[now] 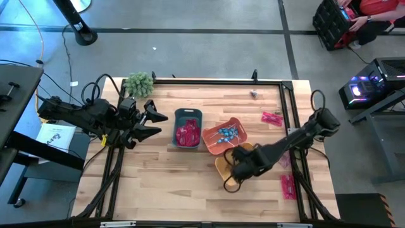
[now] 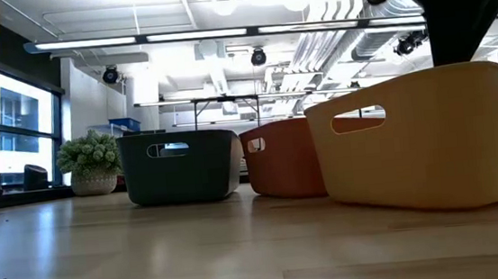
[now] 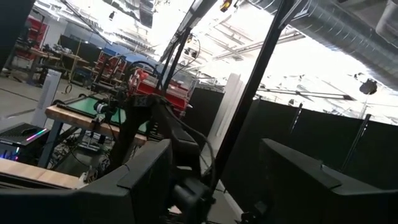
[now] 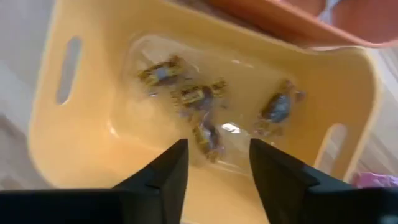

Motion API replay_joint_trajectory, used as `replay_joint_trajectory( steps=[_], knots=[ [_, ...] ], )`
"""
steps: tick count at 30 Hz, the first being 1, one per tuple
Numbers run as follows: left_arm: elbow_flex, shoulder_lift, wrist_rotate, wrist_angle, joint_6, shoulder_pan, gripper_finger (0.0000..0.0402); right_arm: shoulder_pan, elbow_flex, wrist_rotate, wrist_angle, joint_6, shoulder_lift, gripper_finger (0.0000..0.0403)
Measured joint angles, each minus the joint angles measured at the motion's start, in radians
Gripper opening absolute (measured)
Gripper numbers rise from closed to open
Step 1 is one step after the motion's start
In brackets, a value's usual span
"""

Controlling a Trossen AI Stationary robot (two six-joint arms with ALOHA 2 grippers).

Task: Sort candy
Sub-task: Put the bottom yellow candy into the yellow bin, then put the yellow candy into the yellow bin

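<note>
The candy still to be sorted is small, light stuff; the flat pink-red wrapped packets (image 1: pixel 273 118) look soft and crinkly, likely slippery under hard pads, so a pinch across the flat middle or a crimped edge seems safest; another such packet (image 1: pixel 288 186) lies near the table's right edge, and a tiny wrapped piece (image 1: pixel 254 94) sits well apart near the far rail; such a piece, I judge, is stiff in the core with loose twisted ends, best taken across the body. The right gripper (image 4: pixel 216 163) hovers over the yellow plastic bin (image 4: pixel 81 134) with its fingers spread and nothing between them; the small brown wrapped sweets (image 4: pixel 198 96) lie on the bin's floor just below and ahead of the fingertips, apart from them. Red packets fill the grey-blue plastic bin (image 1: pixel 188 114); blue-headed lollipops (image 1: pixel 226 133) rest in the orange plastic bin (image 1: pixel 212 144). The left gripper (image 1: pixel 154 120) waits spread wide, beside the grey-blue bin, over the wooden table (image 1: pixel 164 183).
</note>
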Motion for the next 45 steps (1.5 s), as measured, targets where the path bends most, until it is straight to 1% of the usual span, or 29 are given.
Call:
replay_joint_trajectory(
  steps=[3,7,10,15,18,22,24,26,29,33,35,38,40,41,43,45],
  knots=[
    [0.0,-0.001,0.0,-0.001,0.0,0.0,0.0239,-0.028,-0.033,-0.01,-0.001,0.011,-0.035,0.0181],
    [0.0,-0.012,0.0,0.0,0.002,0.0,0.0239,-0.085,-0.031,-0.03,-0.047,0.016,-0.088,0.0189],
    [0.001,-0.031,-0.015,0.008,0.028,0.0,0.0239,-0.16,-0.028,0.012,-0.057,0.048,-0.162,0.019],
    [0.001,-0.07,-0.03,0.008,0.043,0.0,0.0239,-0.332,-0.028,0.155,-0.067,0.08,-0.313,0.019],
    [0.001,-0.078,-0.028,0.006,0.043,0.0,0.0239,-0.446,-0.028,0.22,-0.09,0.079,-0.366,0.019],
    [0.001,-0.073,-0.014,-0.027,0.044,0.0,0.0239,-0.6,-0.028,0.263,-0.155,0.066,-0.378,0.019],
    [0.001,-0.063,-0.018,-0.046,0.045,0.0,0.0239,-0.677,-0.028,0.268,-0.143,0.019,-0.367,0.019],
    [0.001,-0.047,-0.039,-0.052,0.058,0.006,0.0239,-0.752,-0.028,0.267,-0.108,-0.067,-0.346,0.019],
    [0.001,-0.023,-0.072,-0.047,0.06,0.03,0.0239,-0.879,-0.028,0.227,-0.053,-0.235,-0.293,0.019],
    [0.001,0.016,-0.124,-0.031,0.048,0.08,0.0239,-1.083,-0.028,0.148,0.045,-0.485,-0.198,0.019],
    [0.001,0.038,-0.136,-0.005,0.043,0.111,0.0239,-1.187,-0.028,0.073,0.113,-0.608,-0.139,0.019],
    [0.001,0.064,-0.165,0.029,0.0,0.16,0.0239,-1.327,-0.028,-0.09,0.213,-0.764,-0.043,0.019],
    [0.001,0.075,-0.184,0.039,-0.035,0.193,0.0239,-1.401,-0.028,-0.165,0.244,-0.825,0.024,0.019],
    [0.001,0.078,-0.192,0.039,-0.059,0.207,0.0239,-1.431,-0.028,-0.185,0.247,-0.847,0.056,0.019],
    [0.001,0.082,-0.212,0.039,-0.1,0.229,0.0239,-1.482,-0.028,-0.207,0.258,-0.892,0.114,0.019],
    [0.001,0.082,-0.231,0.039,-0.106,0.246,0.0239,-1.518,-0.028,-0.217,0.263,-0.92,0.163,0.019]
  ],
)
